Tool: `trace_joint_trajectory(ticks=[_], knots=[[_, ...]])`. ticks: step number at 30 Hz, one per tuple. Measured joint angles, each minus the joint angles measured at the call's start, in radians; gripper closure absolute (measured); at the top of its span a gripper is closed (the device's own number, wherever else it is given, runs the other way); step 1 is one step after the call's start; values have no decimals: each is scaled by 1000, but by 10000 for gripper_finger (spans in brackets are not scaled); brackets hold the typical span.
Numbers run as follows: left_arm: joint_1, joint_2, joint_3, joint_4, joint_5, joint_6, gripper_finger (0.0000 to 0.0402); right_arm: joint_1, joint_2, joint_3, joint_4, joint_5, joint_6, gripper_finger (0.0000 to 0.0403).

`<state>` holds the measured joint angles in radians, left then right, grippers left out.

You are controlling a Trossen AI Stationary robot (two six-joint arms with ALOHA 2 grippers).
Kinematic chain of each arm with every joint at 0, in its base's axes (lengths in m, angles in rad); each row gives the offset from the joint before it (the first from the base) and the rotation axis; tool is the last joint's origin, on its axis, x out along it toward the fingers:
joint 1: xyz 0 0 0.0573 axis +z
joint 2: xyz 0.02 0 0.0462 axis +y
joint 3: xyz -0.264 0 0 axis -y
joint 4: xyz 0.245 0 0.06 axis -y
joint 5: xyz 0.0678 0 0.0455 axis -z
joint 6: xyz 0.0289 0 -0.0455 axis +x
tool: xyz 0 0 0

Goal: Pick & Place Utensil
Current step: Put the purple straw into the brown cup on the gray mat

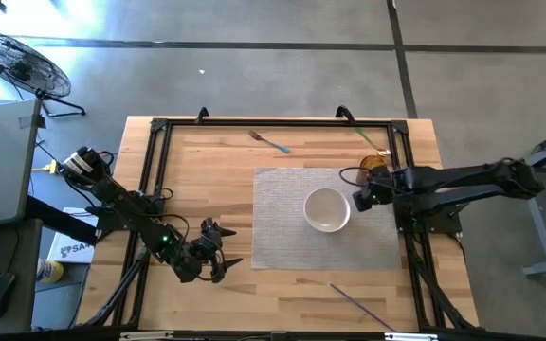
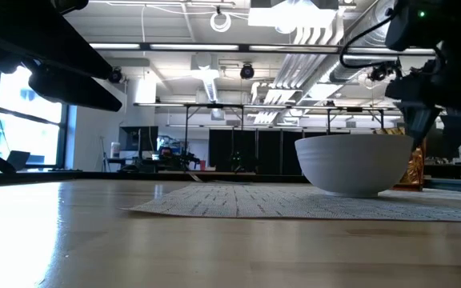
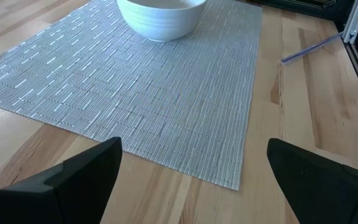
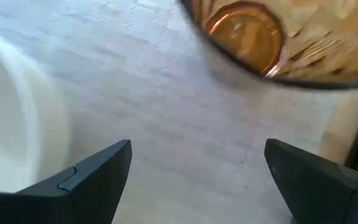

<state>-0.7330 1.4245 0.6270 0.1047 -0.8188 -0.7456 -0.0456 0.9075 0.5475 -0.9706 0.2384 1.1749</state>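
1. The wooden surface (image 1: 207, 170) carries a black frame along its edges and holds everything else
2. A grey woven placemat (image 1: 282, 218) lies on the surface's middle, toward the right arm's side
3. The left arm reaches in from the left edge; the left gripper (image 1: 224, 248) hangs over bare wood just beside the placemat's near left corner, fingers spread wide and holding nothing, as the left wrist view shows
4. The right arm stretches in from the right edge; the right gripper (image 1: 358, 197) hovers low over the placemat just beside the bowl's right side, fingers spread apart with nothing between them in the right wrist view
5. A white bowl (image 1: 327, 209) stands upright on the placemat, near its centre
6. An amber glass (image 1: 374, 163) stands near the placemat's far right corner, just behind the right gripper
7. A purple straw-like stick (image 1: 358, 305) lies on bare wood near the front edge, below the placemat
8. The utensil, a fork (image 1: 268, 142) as far as can be told, lies on bare wood beyond the placemat's far edge, well apart from both grippers
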Motion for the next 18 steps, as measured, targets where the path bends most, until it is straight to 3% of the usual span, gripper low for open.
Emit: trace_joint_trajectory(ticks=[9,14,18], knots=[[0,0,0,0,13,0,5,85,9,89,-13,-149,23,64],[0,0,0,0,5,8,5,199,9,128,-2,-108,96,78],[0,0,0,0,-3,8,5,300,24,139,101,-102,131,86]])
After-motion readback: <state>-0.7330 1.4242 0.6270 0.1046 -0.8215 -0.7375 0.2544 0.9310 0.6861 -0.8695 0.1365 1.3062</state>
